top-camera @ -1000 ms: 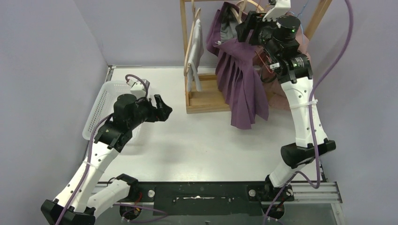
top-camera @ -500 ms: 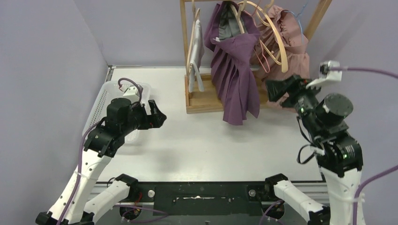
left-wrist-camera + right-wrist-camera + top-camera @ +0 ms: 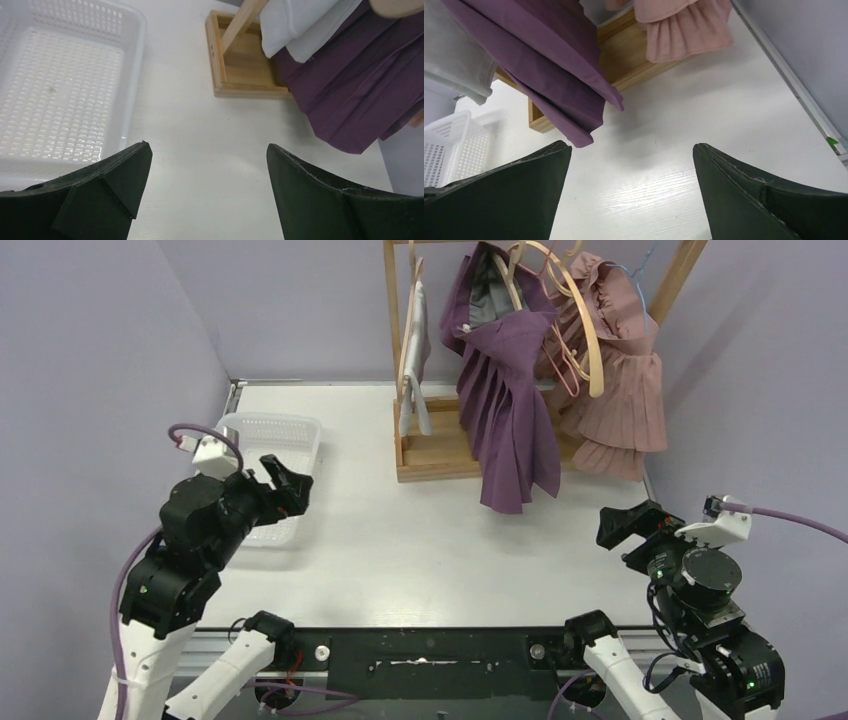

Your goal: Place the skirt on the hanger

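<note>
One wooden garment rack (image 3: 440, 455) stands at the far side of the white table (image 3: 430, 540), carrying three garments: a pale grey one (image 3: 418, 350) on the left, a purple pleated skirt (image 3: 510, 420) in the middle and a pink pleated skirt (image 3: 620, 400) on the right. One white perforated plastic basket (image 3: 270, 418) sits at the table's left edge.

The left gripper (image 3: 288, 483) hovers above the near end of the basket with its jaws spread wide, holding and touching nothing. The right gripper (image 3: 625, 525) is near the table's right edge, well apart from the rack, its jaws likewise spread and bare.

The purple skirt hangs on the rack, waistband at the top rail among curved light-wood hangers (image 3: 585, 330). Its long axis is upright, the hem pointing down and draping in front of the rack's base.
</note>
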`<action>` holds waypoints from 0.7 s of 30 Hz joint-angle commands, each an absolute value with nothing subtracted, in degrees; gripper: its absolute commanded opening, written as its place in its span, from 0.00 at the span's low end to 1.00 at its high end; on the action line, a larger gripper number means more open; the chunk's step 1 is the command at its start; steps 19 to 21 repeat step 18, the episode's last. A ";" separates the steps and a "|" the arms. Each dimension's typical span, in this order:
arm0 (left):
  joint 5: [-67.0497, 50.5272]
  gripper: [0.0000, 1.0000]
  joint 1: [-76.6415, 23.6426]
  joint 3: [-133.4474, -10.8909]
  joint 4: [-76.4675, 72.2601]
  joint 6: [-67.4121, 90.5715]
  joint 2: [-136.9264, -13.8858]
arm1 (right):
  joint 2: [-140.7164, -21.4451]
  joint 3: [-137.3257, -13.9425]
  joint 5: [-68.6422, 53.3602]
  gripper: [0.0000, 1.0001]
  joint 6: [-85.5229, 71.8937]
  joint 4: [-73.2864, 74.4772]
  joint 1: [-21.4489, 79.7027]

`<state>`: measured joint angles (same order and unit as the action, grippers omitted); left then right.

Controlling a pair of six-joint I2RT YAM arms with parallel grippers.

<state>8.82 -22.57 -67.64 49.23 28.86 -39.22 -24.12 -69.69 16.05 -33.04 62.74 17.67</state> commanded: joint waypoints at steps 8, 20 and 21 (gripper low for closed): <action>19.08 0.87 -22.24 -82.75 56.38 29.16 -37.95 | -22.15 -78.35 24.23 0.98 -31.67 68.33 17.53; 18.62 0.88 -22.24 -83.23 54.83 29.01 -35.66 | -21.05 -77.64 23.13 0.98 -31.45 66.82 17.52; 18.62 0.88 -22.24 -83.23 54.83 29.01 -35.66 | -21.05 -77.64 23.13 0.98 -31.45 66.82 17.52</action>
